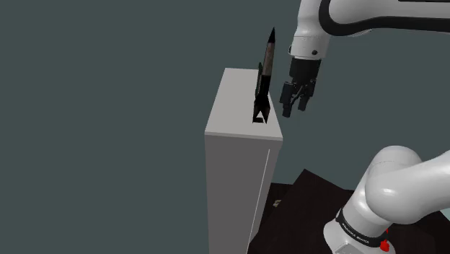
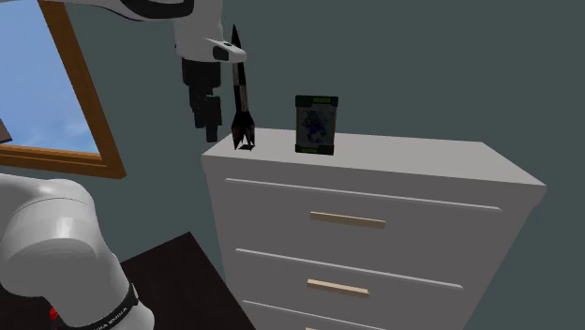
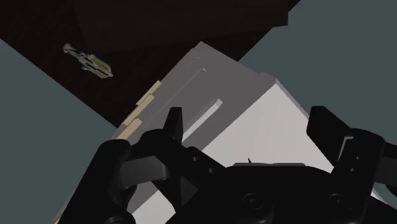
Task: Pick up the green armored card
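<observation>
The card (image 2: pixel 316 125) stands upright on top of the white dresser (image 2: pixel 422 161), towards the back, its dark face edged in green. Just beside it, nearer the dresser's corner, stands a thin black toy rocket (image 2: pixel 241 89), also upright. The gripper (image 2: pixel 208 127) hangs off that same corner, clear of the top, with its fingers apart and nothing between them.

The rocket lies between the gripper and the card, so a straight reach across would likely knock it over, and it could fall against the card. The card itself looks thin and lightly balanced. A finger landing on its face instead of straddling it could tip it flat, where it would be much harder to grip.

What props the card up cannot be made out, and the bluish picture on it is too small to read. In the shoulder view a dark sliver behind the rocket (image 1: pixel 267 68) may be the card edge-on, but I cannot tell. In the wrist view a small object (image 3: pixel 89 60) on the dark floor is unclear.
</observation>
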Controlling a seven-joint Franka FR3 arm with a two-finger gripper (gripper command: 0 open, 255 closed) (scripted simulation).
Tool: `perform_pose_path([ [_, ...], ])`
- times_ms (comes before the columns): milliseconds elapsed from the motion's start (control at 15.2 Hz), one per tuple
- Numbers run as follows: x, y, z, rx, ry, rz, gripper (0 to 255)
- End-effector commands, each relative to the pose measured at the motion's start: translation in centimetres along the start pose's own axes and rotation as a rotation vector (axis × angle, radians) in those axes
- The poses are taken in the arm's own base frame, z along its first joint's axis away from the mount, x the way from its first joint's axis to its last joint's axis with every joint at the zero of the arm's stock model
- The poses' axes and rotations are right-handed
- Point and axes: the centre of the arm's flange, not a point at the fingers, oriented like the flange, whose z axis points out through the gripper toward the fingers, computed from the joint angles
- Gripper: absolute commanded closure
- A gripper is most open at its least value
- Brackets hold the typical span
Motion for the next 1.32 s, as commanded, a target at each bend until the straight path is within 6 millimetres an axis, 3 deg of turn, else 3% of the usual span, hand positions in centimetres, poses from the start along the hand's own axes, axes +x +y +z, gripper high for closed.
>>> perform_pose_path([
  [0, 0.0, 0.0, 0.0, 0.000, 0.000, 0.000, 0],
  [594, 6.8, -0.9, -4.5, -0.104, 0.268, 0.360, 0],
  [1254, 12.7, 0.0, -11.4, -0.219, 0.566, 0.760, 0],
])
